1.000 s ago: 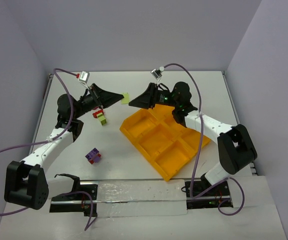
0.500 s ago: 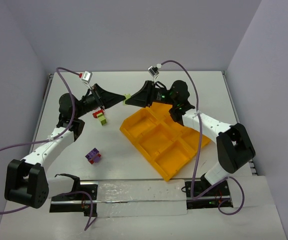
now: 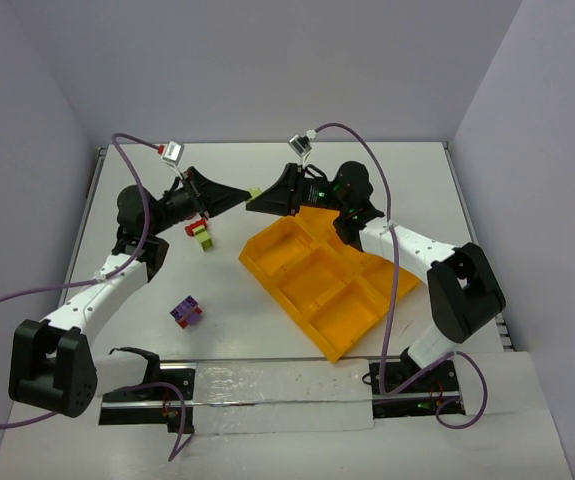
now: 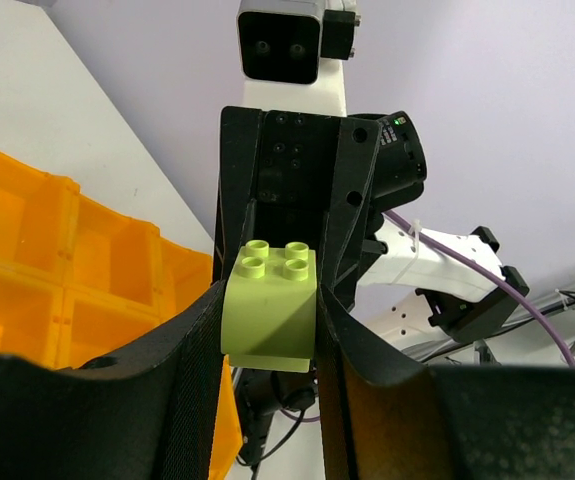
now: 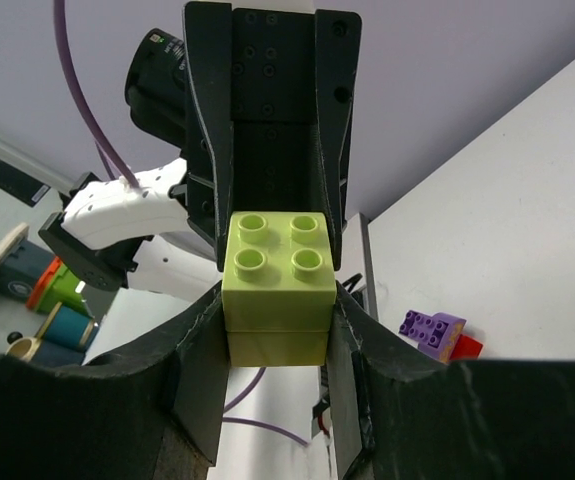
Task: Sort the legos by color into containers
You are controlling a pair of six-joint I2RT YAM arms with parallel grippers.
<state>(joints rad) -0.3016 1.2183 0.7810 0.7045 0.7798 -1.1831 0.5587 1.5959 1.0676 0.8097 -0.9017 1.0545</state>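
Note:
A yellow-green lego (image 3: 254, 192) hangs in the air between both arms, left of the tray's far corner. My left gripper (image 3: 243, 195) is shut on it; in the left wrist view the brick (image 4: 270, 305) sits pinched between the fingers (image 4: 197, 360). My right gripper (image 3: 255, 199) comes from the opposite side, and its pads (image 5: 199, 350) press both sides of the same brick (image 5: 277, 285). The orange-yellow tray of containers (image 3: 312, 265) lies under the right arm. A red and yellow-green clump (image 3: 200, 232) and a purple clump (image 3: 186, 311) lie on the table.
The tray lies slanted across the table's right half, its near corner close to the right arm's base. The purple clump with a red piece (image 5: 435, 330) shows on the white table (image 3: 237, 300) in the right wrist view. Cables arc above both arms.
My right gripper has moved left to the brick in the left gripper, and its jaws have closed onto it. The left arm has hardly moved.

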